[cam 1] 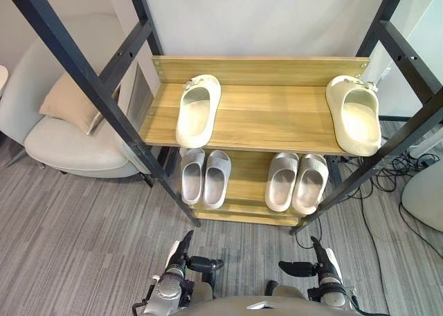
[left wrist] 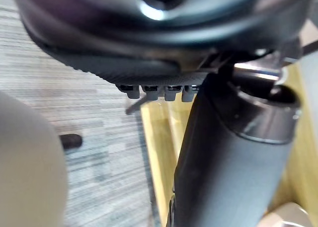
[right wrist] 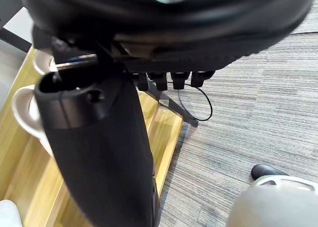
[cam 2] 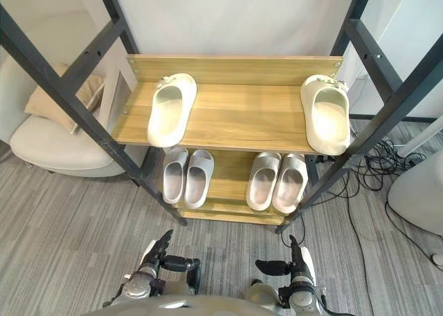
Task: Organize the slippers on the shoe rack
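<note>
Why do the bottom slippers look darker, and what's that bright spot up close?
Left eye view: the top shelf shades the lower slippers; the upper slippers sit in even light. Left wrist view: light glints off the left hand.

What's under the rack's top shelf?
On the lower shelf, a grey slipper pair at left and a ribbed grey pair at right; the top shelf hides everything further back.

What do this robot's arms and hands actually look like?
Each arm ends in a silver-grey wrist. The left hand and right hand are dark, almost black, with slim fingers and a thicker rounded thumb. Close up, the thumb is a smooth matte tube and the palm's edge is finely ribbed.
</note>
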You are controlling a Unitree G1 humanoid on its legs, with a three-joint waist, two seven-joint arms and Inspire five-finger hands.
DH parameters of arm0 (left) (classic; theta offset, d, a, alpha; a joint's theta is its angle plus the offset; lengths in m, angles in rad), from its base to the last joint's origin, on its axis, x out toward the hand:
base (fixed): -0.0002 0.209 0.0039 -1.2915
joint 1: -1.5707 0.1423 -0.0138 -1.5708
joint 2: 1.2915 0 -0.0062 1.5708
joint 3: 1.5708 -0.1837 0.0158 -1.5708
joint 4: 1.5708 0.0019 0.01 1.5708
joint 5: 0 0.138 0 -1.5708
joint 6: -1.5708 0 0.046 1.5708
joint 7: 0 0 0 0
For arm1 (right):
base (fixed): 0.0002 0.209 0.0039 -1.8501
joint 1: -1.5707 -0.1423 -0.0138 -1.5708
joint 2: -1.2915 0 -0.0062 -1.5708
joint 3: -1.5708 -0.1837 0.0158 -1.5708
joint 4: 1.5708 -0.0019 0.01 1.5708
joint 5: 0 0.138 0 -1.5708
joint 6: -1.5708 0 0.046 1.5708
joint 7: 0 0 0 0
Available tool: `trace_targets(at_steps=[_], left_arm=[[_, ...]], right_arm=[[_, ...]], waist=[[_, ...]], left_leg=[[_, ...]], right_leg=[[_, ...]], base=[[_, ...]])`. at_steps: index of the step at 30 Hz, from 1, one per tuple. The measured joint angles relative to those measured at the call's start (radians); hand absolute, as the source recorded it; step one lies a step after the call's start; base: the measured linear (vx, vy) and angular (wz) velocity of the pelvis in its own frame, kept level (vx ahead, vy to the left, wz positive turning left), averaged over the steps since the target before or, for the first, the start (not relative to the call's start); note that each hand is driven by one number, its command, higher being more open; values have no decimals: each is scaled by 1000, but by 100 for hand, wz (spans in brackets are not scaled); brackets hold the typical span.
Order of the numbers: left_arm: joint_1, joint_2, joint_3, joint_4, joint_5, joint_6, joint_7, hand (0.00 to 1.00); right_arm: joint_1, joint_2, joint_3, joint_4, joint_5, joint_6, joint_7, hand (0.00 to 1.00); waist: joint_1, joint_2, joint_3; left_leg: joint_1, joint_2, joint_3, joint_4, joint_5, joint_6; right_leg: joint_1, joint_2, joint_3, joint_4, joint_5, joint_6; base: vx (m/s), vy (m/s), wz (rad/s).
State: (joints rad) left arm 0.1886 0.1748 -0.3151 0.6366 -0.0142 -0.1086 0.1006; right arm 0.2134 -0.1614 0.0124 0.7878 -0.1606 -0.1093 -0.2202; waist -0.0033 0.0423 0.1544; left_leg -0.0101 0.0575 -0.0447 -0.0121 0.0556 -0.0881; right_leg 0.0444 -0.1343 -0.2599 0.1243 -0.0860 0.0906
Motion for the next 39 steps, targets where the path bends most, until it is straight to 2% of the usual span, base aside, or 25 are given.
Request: trace_targets(at_steps=[2, 7, 11, 16, 20, 25, 31, 39], left_arm=[[36, 23, -41, -117, -32, -7, -33, 100], [47, 79, -148, -326, -79, -23, -100, 100], [18, 107, -272, -437, -117, -37, -153, 100], [-23, 103, -398, -539, -155, -41, -206, 100], [-57, 104, -455, -621, -231, -40, -220, 100], [-69, 104, -455, -735, -307, -43, -210, 100], [-140, 87, -447, -881, -350, -47, -156, 100], [-206, 62, -366, -1011, -348, -112, -62, 100]], right_arm=[[9, 0, -15, 13, 6, 0, 11, 100], [15, -4, -32, 24, 8, 0, 25, 100], [15, -6, -32, 43, 8, 0, 36, 100], [10, -6, -32, 43, 6, 0, 46, 100], [14, -8, -30, 44, 7, 0, 48, 100], [19, -7, -26, 53, 7, 1, 53, 100], [18, -6, -13, 70, 7, 1, 57, 100], [17, -7, 1, 102, 7, 3, 56, 100]], waist=[[0, 7, -11], [-4, 24, -22], [-6, 20, -40], [-9, 22, -47], [-12, 26, -56], [-13, 16, -76], [-5, -8, -95], [-2, -22, -112]], left_leg=[[7, -3, -5, -4, -1, 2], [24, -11, -20, -16, 7, 14], [43, -14, -26, -28, 7, 15], [66, -13, -29, -32, 7, 17], [75, -11, -29, -34, 7, 17], [80, -10, -29, -37, 7, 18], [84, -12, -25, -37, 7, 17], [95, -11, -26, -36, 5, 16]], right_leg=[[12, 0, -6, -11, 1, 1], [41, 5, -20, -34, 0, 1], [68, 7, -32, -51, 0, 0], [92, 10, -34, -58, -2, -2], [98, 11, -33, -55, -3, -4], [97, 9, -32, -45, -10, -5], [77, -1, -24, 5, -37, -3], [77, -3, -23, 29, -53, -5]], base=[[14, 5, 7], [29, -4, 8], [42, -14, 6], [0, 0, 0], [-26, -8, -1], [0, 0, 0], [0, 0, 0], [0, 0, 0]])
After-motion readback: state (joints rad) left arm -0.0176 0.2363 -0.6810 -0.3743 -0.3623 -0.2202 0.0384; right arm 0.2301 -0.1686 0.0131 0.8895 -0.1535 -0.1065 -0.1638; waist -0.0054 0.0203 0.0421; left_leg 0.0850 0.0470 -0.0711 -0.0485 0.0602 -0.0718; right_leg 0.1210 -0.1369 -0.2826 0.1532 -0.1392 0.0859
